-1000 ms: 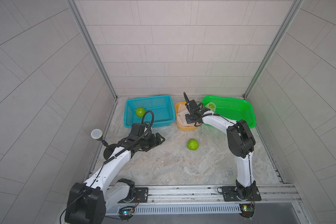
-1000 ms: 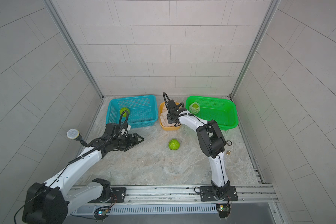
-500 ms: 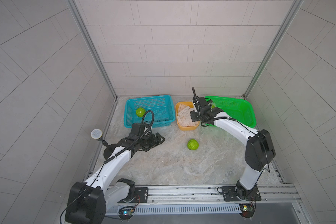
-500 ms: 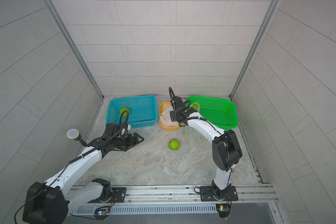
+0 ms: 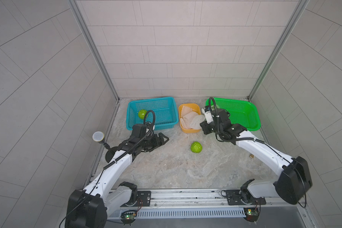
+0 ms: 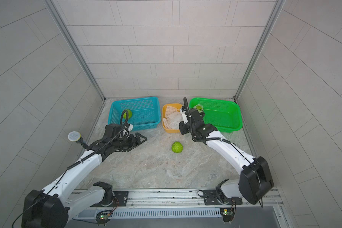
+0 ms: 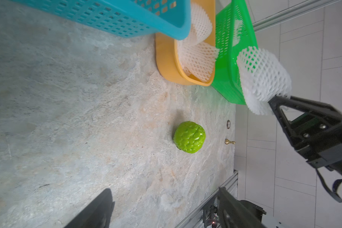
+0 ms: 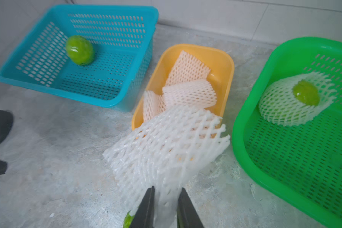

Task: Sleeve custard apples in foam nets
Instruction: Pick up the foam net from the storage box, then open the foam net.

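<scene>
The right tool (image 8: 164,199) pinches one end of a foam net (image 8: 166,148). The net fans out ahead of its tips, clear of the surface (image 8: 57,167). Just beyond it, a yellow tub (image 8: 226,65) holds the spare nets (image 8: 188,92). To either side of the tub, a sleeved custard apple (image 8: 305,95) lies in the green basket (image 8: 243,158) and a bare custard apple (image 8: 79,50) in the blue basket (image 8: 126,11). The left tool (image 5: 160,142) is spread and empty, low over the surface. A loose custard apple (image 5: 196,147) rests ahead of it, well apart.
</scene>
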You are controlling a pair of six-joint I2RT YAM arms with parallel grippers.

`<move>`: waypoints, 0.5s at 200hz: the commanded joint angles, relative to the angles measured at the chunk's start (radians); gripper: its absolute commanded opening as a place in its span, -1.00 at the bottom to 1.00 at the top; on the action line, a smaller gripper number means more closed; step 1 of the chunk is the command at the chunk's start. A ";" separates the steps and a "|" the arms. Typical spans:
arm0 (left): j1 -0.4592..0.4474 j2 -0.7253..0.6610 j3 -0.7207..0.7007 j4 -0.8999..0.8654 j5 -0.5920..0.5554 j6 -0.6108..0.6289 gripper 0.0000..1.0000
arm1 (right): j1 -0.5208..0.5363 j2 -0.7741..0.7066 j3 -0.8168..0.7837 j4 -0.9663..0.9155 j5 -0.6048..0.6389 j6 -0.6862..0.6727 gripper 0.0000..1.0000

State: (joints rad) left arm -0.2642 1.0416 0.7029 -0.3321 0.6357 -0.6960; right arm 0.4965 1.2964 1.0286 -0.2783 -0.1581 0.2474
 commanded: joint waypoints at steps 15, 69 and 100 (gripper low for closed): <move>0.002 -0.020 0.053 0.090 0.066 -0.017 0.73 | -0.001 -0.105 -0.073 0.137 -0.152 -0.012 -0.52; 0.002 -0.044 0.032 0.296 0.146 -0.116 0.74 | -0.003 -0.166 -0.116 0.088 -0.462 0.060 -0.52; 0.008 -0.053 -0.021 0.557 0.198 -0.248 0.80 | -0.005 -0.211 -0.159 0.101 -0.652 0.112 -0.52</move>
State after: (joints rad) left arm -0.2630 1.0035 0.7086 -0.0261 0.7647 -0.8360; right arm 0.4961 1.1305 0.8898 -0.1909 -0.6044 0.3122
